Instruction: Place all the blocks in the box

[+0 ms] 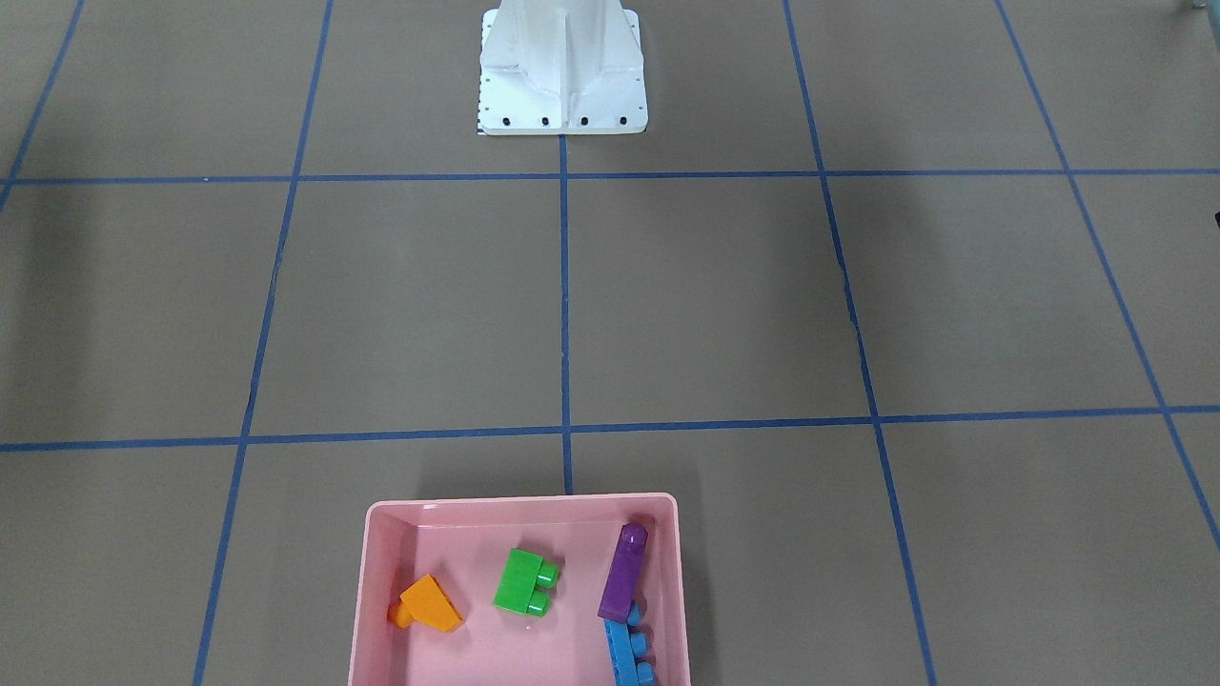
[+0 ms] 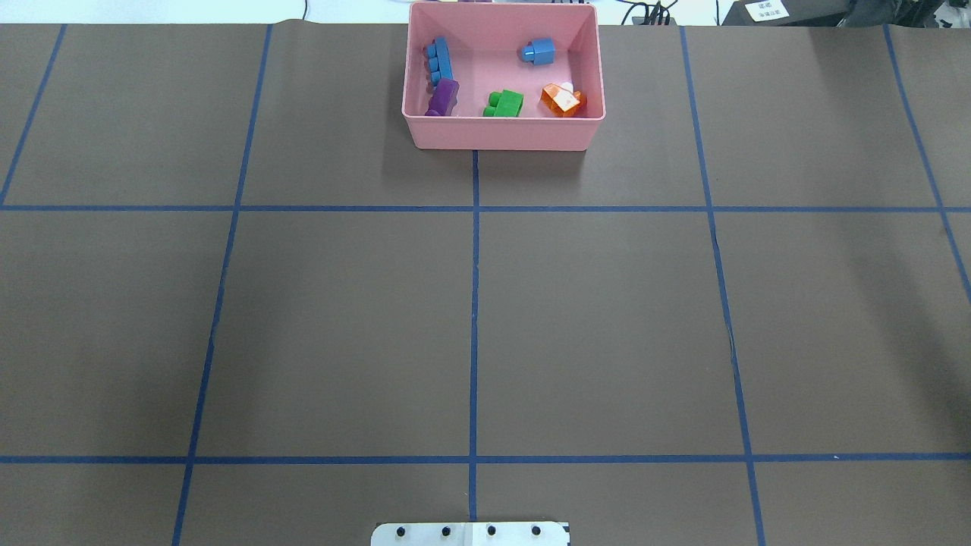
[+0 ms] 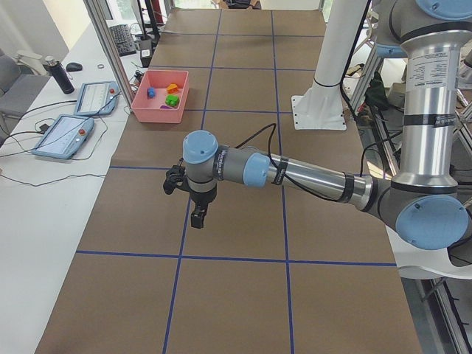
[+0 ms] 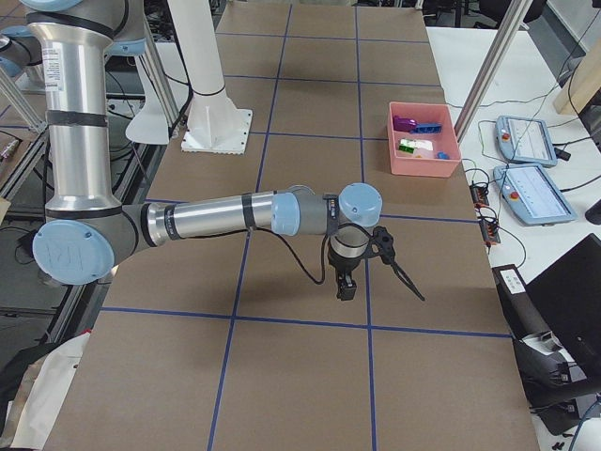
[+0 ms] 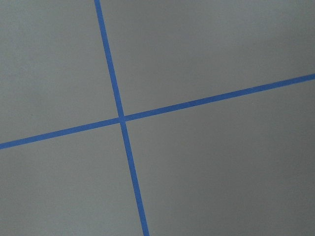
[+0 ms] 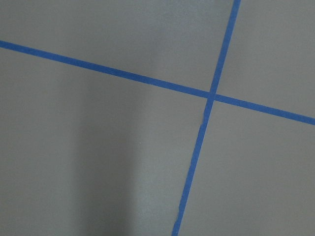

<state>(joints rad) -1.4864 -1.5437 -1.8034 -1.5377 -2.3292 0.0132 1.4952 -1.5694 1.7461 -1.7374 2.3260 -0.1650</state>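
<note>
You see the pink box (image 2: pixel 504 138) at the table's (image 2: pixel 341 318) far edge, opposite the robot, with all five blocks inside. The long blue block (image 2: pixel 438 61) lies along the box's left wall, and the purple block (image 2: pixel 443 97) touches its near end. The green block (image 2: pixel 506 103) and the orange wedge (image 2: pixel 563 100) sit by the near wall, and the small blue block (image 2: pixel 540 51) sits farther back. The left gripper (image 3: pixel 197 220) and right gripper (image 4: pixel 345 289) hang fingers-down over the table, well apart from the box. You cannot tell whether either is spread or closed, but neither grips anything.
</note>
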